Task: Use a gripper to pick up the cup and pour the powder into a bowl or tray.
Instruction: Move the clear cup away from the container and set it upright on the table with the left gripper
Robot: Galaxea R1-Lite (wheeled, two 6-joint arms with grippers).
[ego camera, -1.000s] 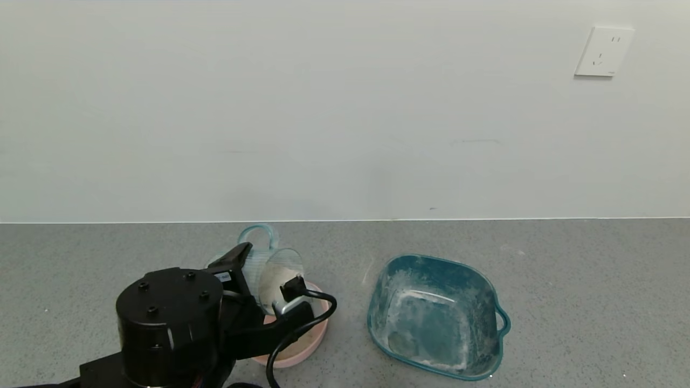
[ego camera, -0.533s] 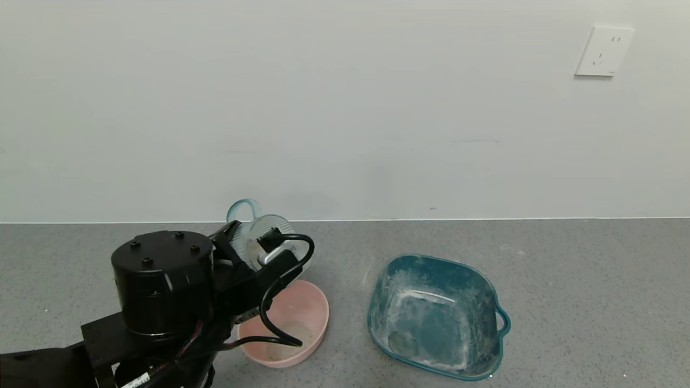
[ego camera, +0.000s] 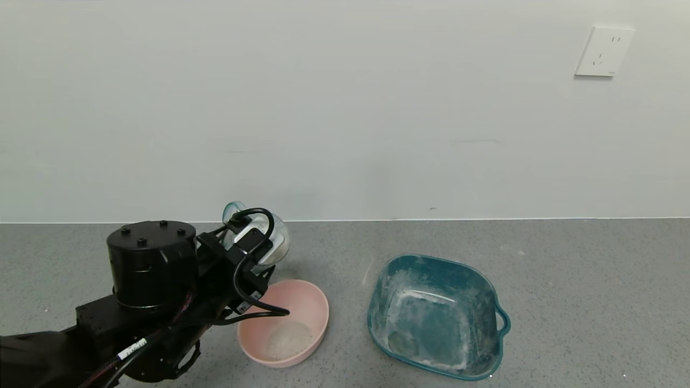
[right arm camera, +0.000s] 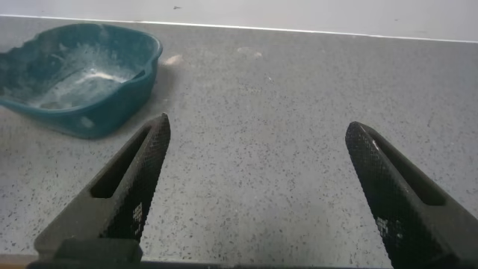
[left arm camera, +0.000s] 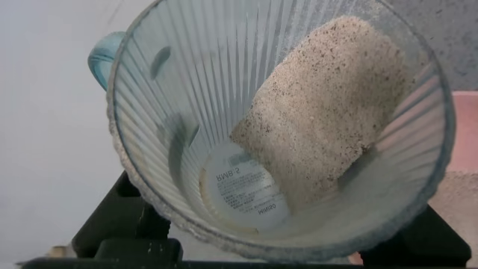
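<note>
My left gripper is shut on the translucent ribbed cup and holds it in the air behind the pink bowl, near the wall. In the left wrist view the cup fills the picture; a slab of beige powder clings to its inner wall and a label shows on its bottom. A small pile of powder lies in the pink bowl. My right gripper is open over bare counter, out of the head view.
The teal tray with white dusty smears and a side handle sits to the right of the bowl; it also shows in the right wrist view. The grey speckled counter meets the white wall behind. A wall socket is high right.
My left gripper has moved the cup back from over the bowl toward the wall and turned it. The bowl is now uncovered, with powder in it.
</note>
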